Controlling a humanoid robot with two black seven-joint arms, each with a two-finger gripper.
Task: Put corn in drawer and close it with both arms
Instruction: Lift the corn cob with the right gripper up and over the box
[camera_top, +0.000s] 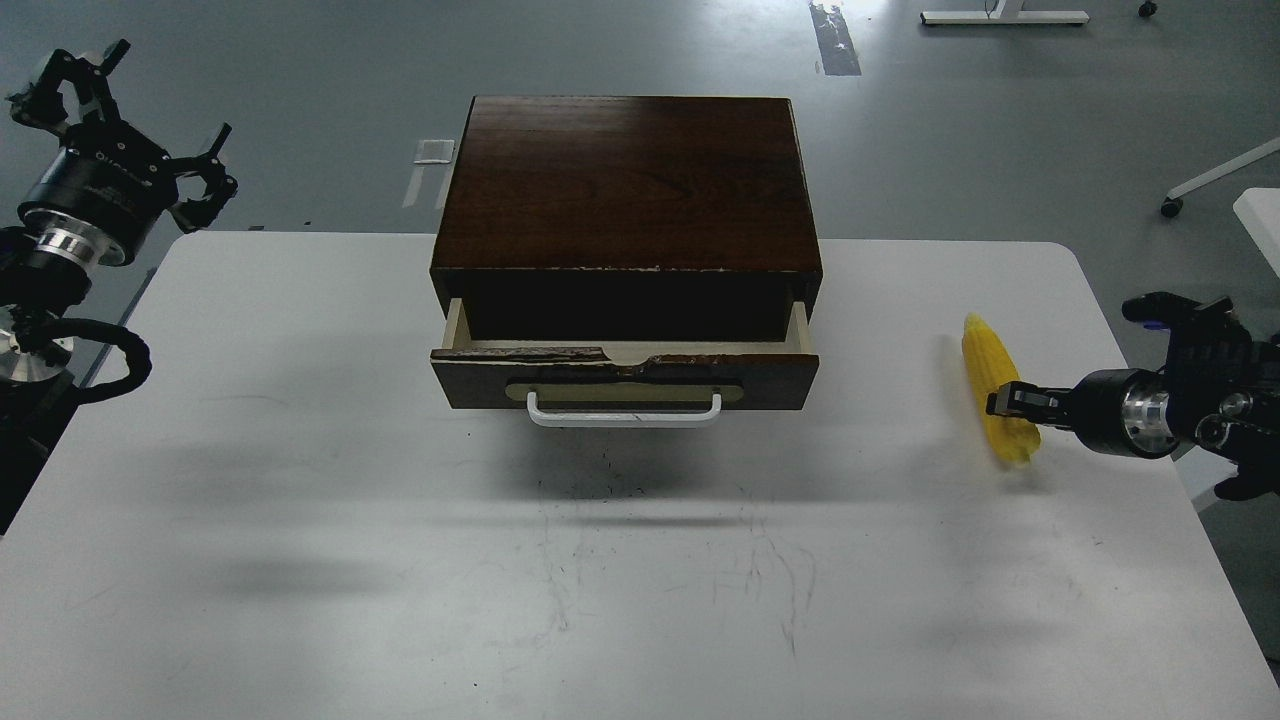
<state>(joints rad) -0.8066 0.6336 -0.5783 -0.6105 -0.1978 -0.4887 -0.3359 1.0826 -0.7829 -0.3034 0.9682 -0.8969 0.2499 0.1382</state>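
Observation:
The yellow corn (988, 372) is at the right side of the white table (300, 500), pointing away from me. My right gripper (1005, 403) comes in from the right edge and is shut on the corn's lower half; the corn looks slightly raised off the table. The drawer (625, 372) of the dark brown wooden box (625, 180) stands partly pulled out, with its white bar handle (623, 412) facing me; its inside is dark and mostly hidden. My left gripper (150, 110) is open and empty, held up beyond the table's far left corner.
The box sits at the middle of the table's far edge. Grey floor lies beyond, with white furniture legs (1215, 178) at the far right. The table surface carries faint scuff marks (760, 570) in front of the drawer.

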